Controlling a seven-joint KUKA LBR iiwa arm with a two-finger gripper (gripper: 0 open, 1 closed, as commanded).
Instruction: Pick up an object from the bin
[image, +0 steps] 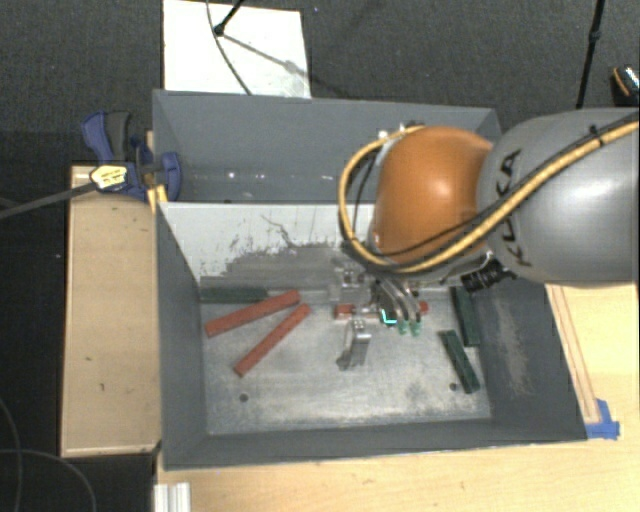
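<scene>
- The grey metal bin (180, 330) has a scratched floor, bare in the middle.
- The gripper (352, 348) hangs low over that middle; whether it is spread or pressed together I cannot tell.
- Just far of it, a small red piece (344, 311) shows under the wrist.
- Left of it lie two red sticks (252, 312), with a dark green stick (232, 294) beside them.
- On the right lie two dark bars (462, 365).

We see a dark, carpet-like floor (60, 60) spreading across the far side and down the left. A black cable (45, 196) trails over it on the left, and a thin dark cord (592, 50) runs down at the far right. A pale wooden tabletop (400, 485) lies along the near edge.
</scene>
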